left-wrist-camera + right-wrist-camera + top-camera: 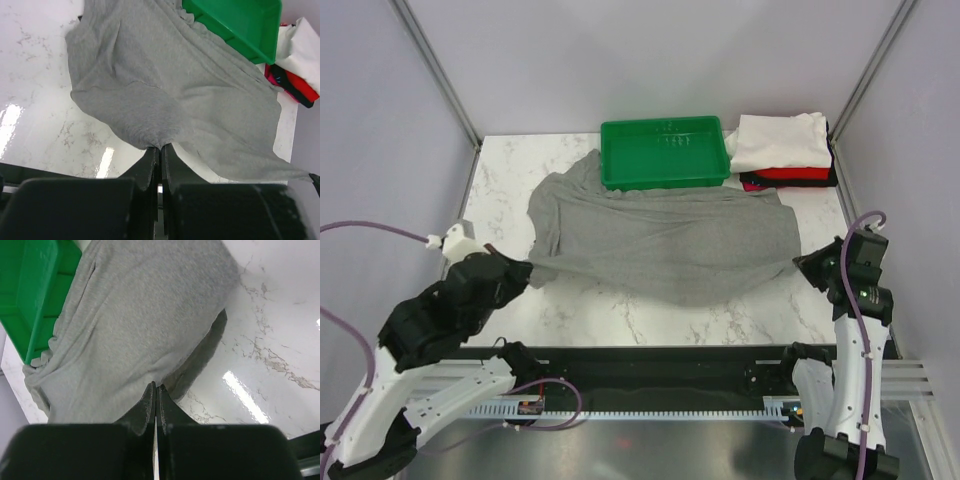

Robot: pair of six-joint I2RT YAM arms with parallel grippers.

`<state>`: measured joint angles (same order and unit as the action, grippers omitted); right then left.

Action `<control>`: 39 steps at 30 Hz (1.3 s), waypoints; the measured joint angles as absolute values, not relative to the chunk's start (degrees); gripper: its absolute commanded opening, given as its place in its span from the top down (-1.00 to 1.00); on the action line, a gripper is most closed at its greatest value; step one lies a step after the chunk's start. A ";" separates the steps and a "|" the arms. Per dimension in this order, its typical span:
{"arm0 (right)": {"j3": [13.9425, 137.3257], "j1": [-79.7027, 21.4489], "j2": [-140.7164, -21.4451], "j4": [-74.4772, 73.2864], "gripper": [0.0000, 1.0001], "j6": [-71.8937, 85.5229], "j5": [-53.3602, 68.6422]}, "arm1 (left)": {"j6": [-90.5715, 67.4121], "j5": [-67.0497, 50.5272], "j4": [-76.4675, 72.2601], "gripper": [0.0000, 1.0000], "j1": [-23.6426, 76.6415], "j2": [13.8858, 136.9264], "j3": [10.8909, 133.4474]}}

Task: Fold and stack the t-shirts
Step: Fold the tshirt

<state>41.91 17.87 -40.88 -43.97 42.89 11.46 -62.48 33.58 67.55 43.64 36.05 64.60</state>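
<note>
The large heather-grey t-shirt (665, 235) lies spread across the middle of the marble table, its far edge draped against the green tray. My left gripper (525, 270) is shut on the shirt's near left edge (160, 146), pinching a fold of cloth. My right gripper (802, 265) is shut on the shirt's near right edge (155, 385). The cloth is stretched between the two grippers. A stack of folded shirts sits at the far right: white (780, 140) on top, red (790, 173) under it, then black (820, 181), crimson-pink at the bottom.
A green plastic tray (665, 152) stands at the far middle, touching the grey shirt; it also shows in the left wrist view (240, 25) and the right wrist view (30, 295). Grey walls close the table on three sides. A black rail runs along the near edge.
</note>
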 measured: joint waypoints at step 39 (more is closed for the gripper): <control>47.57 15.14 -52.49 -42.92 1.00 43.22 -5.76 | -17.04 16.05 50.33 0.96 13.13 69.78 72.40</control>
<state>47.57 15.14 -52.49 -42.92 43.22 -5.76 -17.04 16.05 50.33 13.13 69.78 72.40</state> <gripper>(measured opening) 0.007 0.033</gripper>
